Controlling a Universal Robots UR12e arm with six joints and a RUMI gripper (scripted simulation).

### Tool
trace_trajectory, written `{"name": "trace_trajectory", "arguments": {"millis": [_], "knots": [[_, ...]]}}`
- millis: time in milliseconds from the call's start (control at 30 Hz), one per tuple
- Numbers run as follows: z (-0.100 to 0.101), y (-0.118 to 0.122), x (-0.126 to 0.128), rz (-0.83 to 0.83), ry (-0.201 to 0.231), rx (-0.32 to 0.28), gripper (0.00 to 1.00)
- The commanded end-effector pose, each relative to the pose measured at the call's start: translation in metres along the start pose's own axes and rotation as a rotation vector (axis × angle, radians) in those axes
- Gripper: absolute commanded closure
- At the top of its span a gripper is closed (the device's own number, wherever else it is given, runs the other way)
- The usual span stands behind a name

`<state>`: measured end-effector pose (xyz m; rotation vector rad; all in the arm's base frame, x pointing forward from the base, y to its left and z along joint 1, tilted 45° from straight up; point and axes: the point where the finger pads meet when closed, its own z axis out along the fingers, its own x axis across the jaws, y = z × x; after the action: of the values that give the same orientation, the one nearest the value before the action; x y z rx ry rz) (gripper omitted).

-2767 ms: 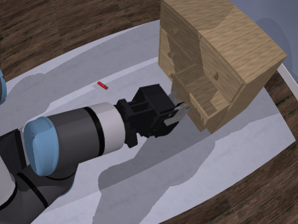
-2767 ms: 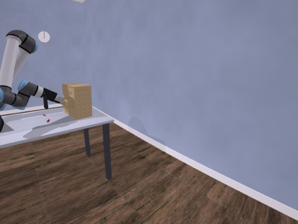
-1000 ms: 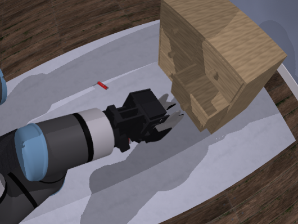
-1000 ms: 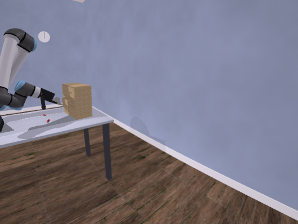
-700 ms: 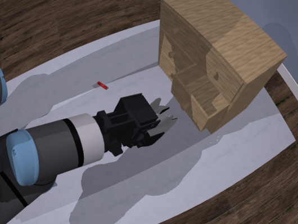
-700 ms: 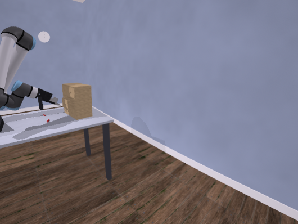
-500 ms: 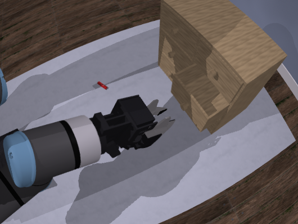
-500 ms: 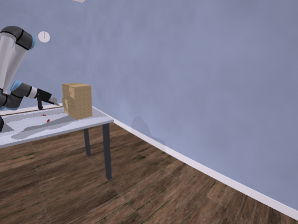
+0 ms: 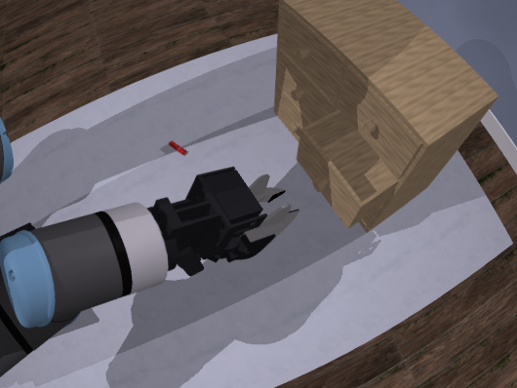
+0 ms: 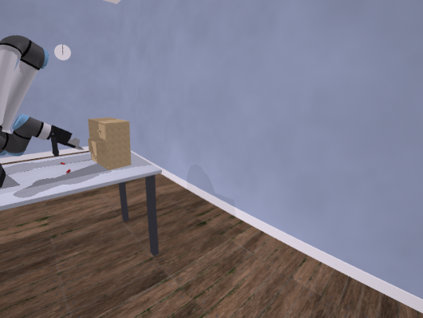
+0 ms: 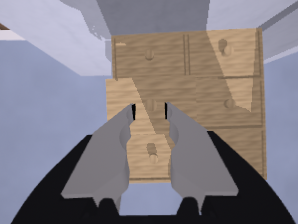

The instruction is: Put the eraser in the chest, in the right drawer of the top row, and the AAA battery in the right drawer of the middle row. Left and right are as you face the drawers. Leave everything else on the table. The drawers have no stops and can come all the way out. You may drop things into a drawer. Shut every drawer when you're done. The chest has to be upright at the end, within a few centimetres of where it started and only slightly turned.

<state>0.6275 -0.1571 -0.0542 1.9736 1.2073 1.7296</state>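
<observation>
Top view: wood-grained, box-shaped chest (image 9: 405,58) (image 10: 118,144) (image 11: 230,150) stands upright, its middle-row right drawer (image 9: 342,192) (image 10: 93,149) (image 11: 118,102) pulled out; a red cylinder (image 9: 178,147) (image 10: 62,163), possibly the battery, lies on the pale, mottled counter (image 9: 415,273) (image 10: 137,171) (image 11: 160,15). Exterior view: a second small red piece (image 10: 68,171) lies near it. Wrist view: tool (image 9: 290,202) (image 10: 82,147) (image 11: 150,104) slightly spread, grey tapered fingers gripping nothing before round-knobbed fronts.

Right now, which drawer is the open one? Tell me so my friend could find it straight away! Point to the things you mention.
Find the wooden chest (image 9: 419,63) (image 10: 117,144) (image 11: 245,145) on the pale table (image 9: 429,253) (image 10: 132,172). Face its drawers and look at the middle row, on the right. The open drawer (image 9: 341,195) (image 10: 95,149) (image 11: 120,95) sticks out with its inside showing, unlike its neighbours.
</observation>
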Motion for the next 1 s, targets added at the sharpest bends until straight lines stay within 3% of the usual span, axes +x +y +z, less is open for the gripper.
{"name": "trace_trajectory", "arguments": {"millis": [0, 533, 967], "knots": [[-0.010, -0.001, 0.000, -0.001, 0.000, 0.001, 0.80], [-0.042, -0.005, 0.000, -0.001, 0.000, 0.001, 0.80], [-0.047, -0.006, 0.000, -0.001, 0.000, 0.001, 0.80]]}}
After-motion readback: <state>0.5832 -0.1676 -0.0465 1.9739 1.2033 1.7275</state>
